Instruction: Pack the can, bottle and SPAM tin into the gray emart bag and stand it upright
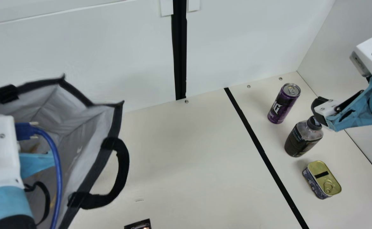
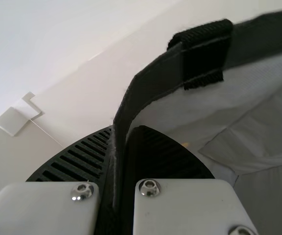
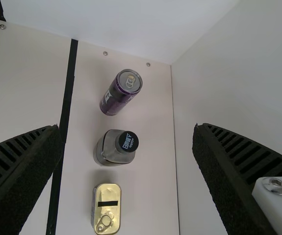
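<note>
My left gripper [image 1: 36,163] is clamped on the rim of the open gray bag [image 1: 92,127]. My right gripper [image 1: 319,111], spread wide, hangs near the bottle [image 1: 301,140], which stands on the table [image 1: 186,152] between the can [image 1: 283,103] and the tin [image 1: 324,181].

Bright, diffuse light spreads over my desk [image 1: 186,152]. In my main view, faint, soft-edged shadows lean toward ten o'clock from the can [image 1: 283,103] and tin [image 1: 324,178]. My left wrist view is brightest near eleven o'clock; its screws [image 2: 82,191] glint.
</note>
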